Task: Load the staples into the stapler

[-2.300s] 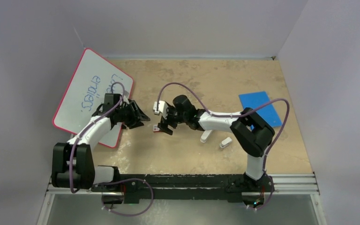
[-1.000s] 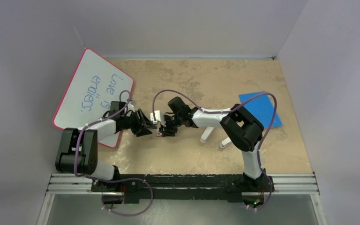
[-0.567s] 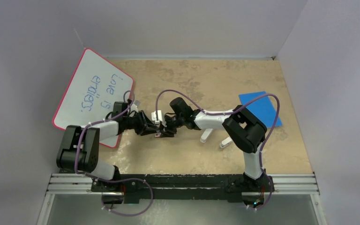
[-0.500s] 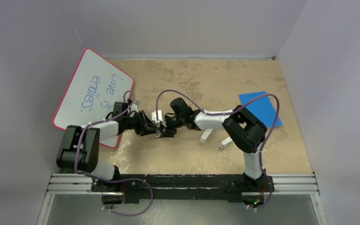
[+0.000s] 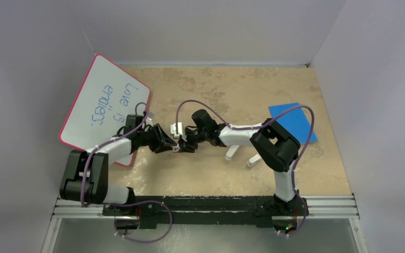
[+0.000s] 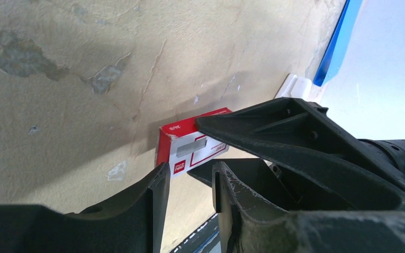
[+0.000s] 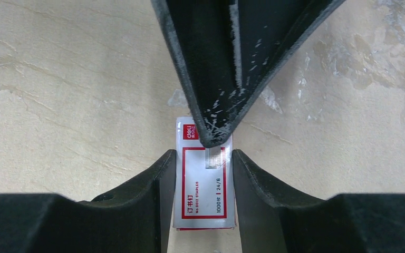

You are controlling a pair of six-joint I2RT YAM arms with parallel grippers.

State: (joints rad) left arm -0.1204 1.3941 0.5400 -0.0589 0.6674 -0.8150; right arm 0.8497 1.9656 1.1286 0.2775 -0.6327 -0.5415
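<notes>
**Grippers meet nose to nose at the staple box**

A mottled beige table point(image 5: 232, 89) is seen, closed in by pale grey walls point(image 5: 216, 26) at the far side and on the right. A pink-rimmed whiteboard point(image 5: 103, 100) with blue writing is placed at the far left, and a blue sheet point(image 5: 295, 118) is spread at the far right.

The left arm is stretched low from its near-left base, forearm pointed right. The right arm is raised from its base and bent at the elbow, forearm sent leftward. The two are brought tip to tip at mid-table.

The red-and-white box point(image 7: 203, 195) is clamped across its sides by the right gripper point(image 7: 204, 158). A small grey window is seen on the box's white face, and the tips of the left gripper point(image 6: 190, 168) are held near the box's end. Its jaws are set narrowly apart.

The stapler point(image 5: 232, 153) is found lying on the table right of the grippers, beside the right forearm. A short white piece point(image 5: 253, 159) lies near it.
</notes>
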